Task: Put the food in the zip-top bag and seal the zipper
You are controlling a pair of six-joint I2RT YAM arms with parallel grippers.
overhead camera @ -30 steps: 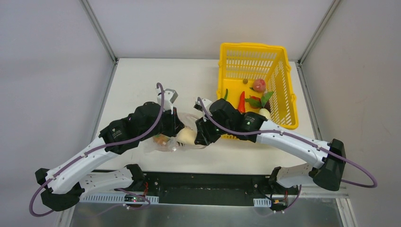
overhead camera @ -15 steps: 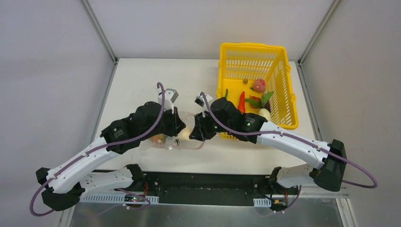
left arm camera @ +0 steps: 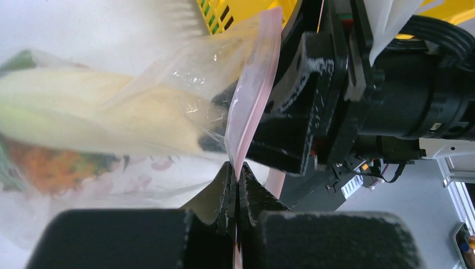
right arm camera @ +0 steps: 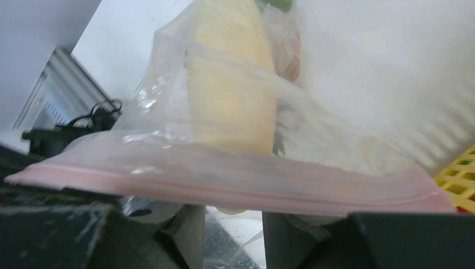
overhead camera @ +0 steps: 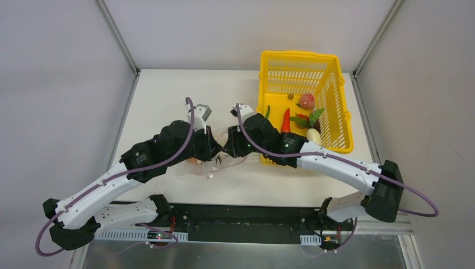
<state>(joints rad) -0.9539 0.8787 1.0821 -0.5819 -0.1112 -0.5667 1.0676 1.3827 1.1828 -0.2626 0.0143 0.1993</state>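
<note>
pinching the zipper [left arm camera: 253,95] shut in my left gripper [left arm camera: 238,188]; bag [left arm camera: 168,89] looks floppy and slick, so grab that stiffer strip; right gripper [right arm camera: 232,221], it's gripping the end of the pale cream toy vegetable

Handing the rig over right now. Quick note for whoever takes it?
Left tool: shut on the narrow pink plastic zipper strip of the clear crinkly zip-top bag.
Right tool: jaws apart, strip lying across its fingers, gripping the end of the pale cream toy vegetable.
Done: a pale cream elongated toy vegetable and an orange toy piece are inside the bag.
Left: a red toy chili and other toy food lie in the yellow slotted plastic basket; seal not confirmed.
</note>
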